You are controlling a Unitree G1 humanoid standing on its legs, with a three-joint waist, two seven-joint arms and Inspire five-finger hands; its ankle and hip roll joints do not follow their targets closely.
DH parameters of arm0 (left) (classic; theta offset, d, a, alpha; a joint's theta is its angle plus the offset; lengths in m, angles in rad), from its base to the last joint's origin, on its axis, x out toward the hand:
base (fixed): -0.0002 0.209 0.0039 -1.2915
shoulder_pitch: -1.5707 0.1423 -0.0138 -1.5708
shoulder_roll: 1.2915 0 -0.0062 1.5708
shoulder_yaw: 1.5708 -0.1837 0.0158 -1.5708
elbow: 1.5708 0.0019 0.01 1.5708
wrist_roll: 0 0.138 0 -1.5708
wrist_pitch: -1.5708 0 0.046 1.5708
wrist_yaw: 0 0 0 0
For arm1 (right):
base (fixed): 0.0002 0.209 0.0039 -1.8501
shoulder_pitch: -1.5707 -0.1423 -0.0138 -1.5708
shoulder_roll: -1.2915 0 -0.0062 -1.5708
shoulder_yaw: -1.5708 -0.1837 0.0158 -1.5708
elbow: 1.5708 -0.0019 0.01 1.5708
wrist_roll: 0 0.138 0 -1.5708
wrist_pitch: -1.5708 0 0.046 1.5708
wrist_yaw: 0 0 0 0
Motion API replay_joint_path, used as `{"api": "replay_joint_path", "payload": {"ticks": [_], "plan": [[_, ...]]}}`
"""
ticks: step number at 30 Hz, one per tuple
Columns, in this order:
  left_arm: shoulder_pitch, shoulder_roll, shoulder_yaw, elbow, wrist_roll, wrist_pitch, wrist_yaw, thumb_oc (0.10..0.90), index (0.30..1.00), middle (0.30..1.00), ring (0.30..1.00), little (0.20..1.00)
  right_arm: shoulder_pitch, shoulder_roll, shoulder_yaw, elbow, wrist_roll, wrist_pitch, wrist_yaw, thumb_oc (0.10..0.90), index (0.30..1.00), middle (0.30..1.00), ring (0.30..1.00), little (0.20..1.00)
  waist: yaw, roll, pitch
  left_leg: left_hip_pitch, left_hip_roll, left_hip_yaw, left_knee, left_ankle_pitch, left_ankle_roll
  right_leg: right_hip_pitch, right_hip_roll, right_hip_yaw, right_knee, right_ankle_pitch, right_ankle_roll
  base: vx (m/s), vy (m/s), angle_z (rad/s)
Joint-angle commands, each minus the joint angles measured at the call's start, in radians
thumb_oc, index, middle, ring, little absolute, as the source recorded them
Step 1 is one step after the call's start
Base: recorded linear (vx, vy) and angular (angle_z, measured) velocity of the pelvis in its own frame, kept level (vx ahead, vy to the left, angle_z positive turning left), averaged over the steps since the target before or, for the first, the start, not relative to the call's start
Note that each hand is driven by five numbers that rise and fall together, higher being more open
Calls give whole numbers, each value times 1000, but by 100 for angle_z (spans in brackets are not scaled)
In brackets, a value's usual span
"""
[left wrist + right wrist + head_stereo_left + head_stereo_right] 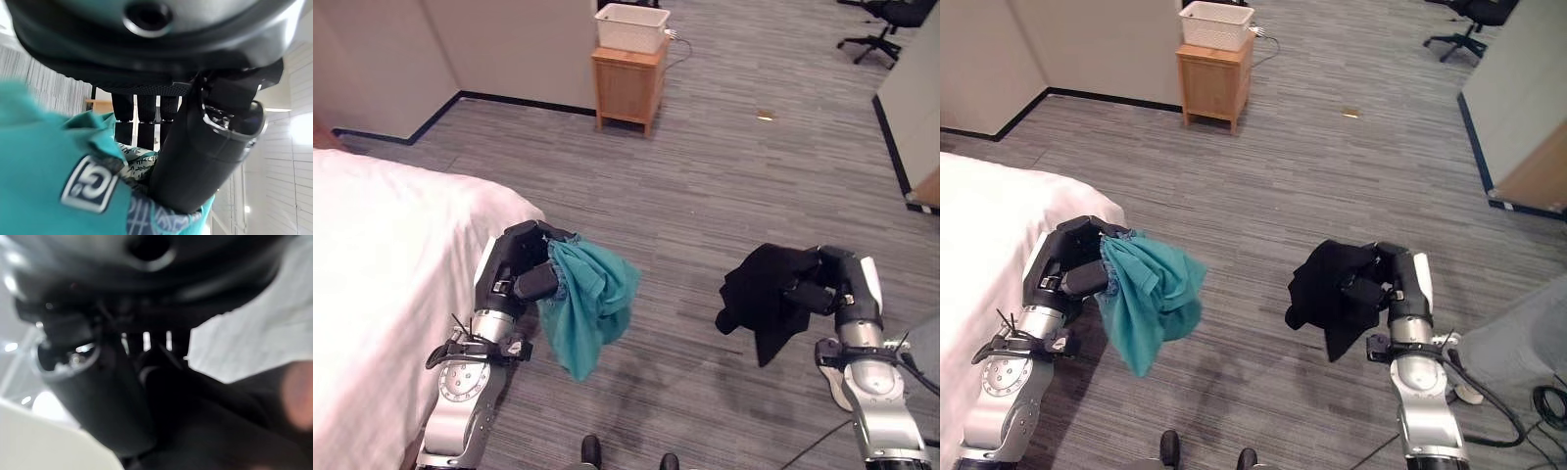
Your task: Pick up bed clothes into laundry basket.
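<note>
- Far left, the bed [372, 255], white cover, its corner just beside the left arm.
- Left hand [521, 266] is up off the floor, fingers and thumb curled tight round a teal cloth [589, 302]. The cloth bunches at the hand and hangs down on the hand's inner side, its tail dangling free over the floor [705, 196].
- From the left wrist view, the thumb [195, 161] presses across the teal fabric, with a patterned inner strip and a small label showing at the pinch.
- Straight ahead, well away across the grey carpet, a wooden stand [628, 86] against the wall with a white basket [630, 26] sitting on top.
- On the right, the right hand [830, 284] is clenched on a black cloth [766, 294]. That cloth sits bunched against the hand's inner side and droops below it, clear of the floor.
- The right wrist view has dark fabric pressed in against the thumb [102, 396] and fingers.
- Top right corner, an office chair [881, 24] stands far off.
</note>
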Motion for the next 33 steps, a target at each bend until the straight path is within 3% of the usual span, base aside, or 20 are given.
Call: {"api": "replay_joint_path", "payload": {"ticks": [1,4,5,8,12,15,17,21,28,32,33], "plan": [[-72,15,22,-91,-39,-99,10,400,300,300,300,300,-126,-18,-42,-119,39,-117,-30,400,300,300,300,300,28,-39,-94,8,-33,4,74,-125,27,-10,-69,-16,35,-13,80,14,42,-2],[-54,14,29,-89,-41,-96,9,400,300,300,300,300,-139,-11,-30,-124,39,-115,-28,400,300,300,300,300,34,-43,-97,14,-36,8,86,-137,33,-7,-71,-10,45,-16,80,10,25,0],[-212,61,19,37,12,-82,65,400,300,300,300,300,-161,-3,48,-147,227,-126,4,400,300,300,300,300,-5,-36,-53,-58,69,98,234,-104,-51,7,-67,-102,21,-30,42,-11,25,-5],[-238,43,-8,61,20,-85,69,400,300,300,300,300,-137,19,26,-150,233,-132,-4,400,300,300,300,300,-38,-8,-86,6,49,128,134,-95,-42,-2,-62,-108,19,-25,39,-26,52,10],[-250,33,-50,68,23,-64,49,400,300,300,300,300,-118,20,29,-119,217,-108,-3,400,300,300,300,300,-43,-6,-97,38,36,117,93,-98,-30,4,-64,-105,15,-13,47,-14,40,-13],[-299,18,-88,94,9,-61,49,400,300,300,300,300,-127,24,26,-108,211,-104,-9,400,300,300,300,300,-44,-9,-108,56,28,107,70,-99,-25,19,-67,-110,5,-10,51,35,49,2],[-433,10,-160,140,-6,-61,74,400,300,300,300,300,-213,6,64,-69,210,-105,-37,400,300,300,300,300,-42,-15,-123,68,22,96,48,-101,-17,22,-70,-114,4,-3,59,15,61,17],[-566,24,-196,179,13,-75,112,400,300,300,300,300,-340,-17,104,-47,215,-120,-64,400,300,300,300,300,-28,-27,-124,72,18,92,36,-100,-14,19,-71,-114,-3,10,68,-3,33,11],[-616,55,-192,237,20,-91,144,400,300,300,300,300,-405,-13,169,-14,209,-120,-53,400,300,300,300,300,-16,-39,-121,70,1,106,62,-137,6,9,-86,-88,17,8,81,34,73,-4],[-577,71,-175,237,35,-85,138,400,300,300,300,300,-370,5,156,-24,205,-113,-41,400,300,300,300,300,-19,-31,-116,67,-11,108,78,-160,26,-9,-105,-85,79,-8,90,62,113,-14],[-535,84,-160,243,46,-78,139,400,300,300,300,300,-331,12,144,-29,207,-109,-32,400,300,300,300,300,-23,-16,-99,70,-16,112,91,-181,53,-73,-133,-79,237,-37,101,87,245,-13]]}}
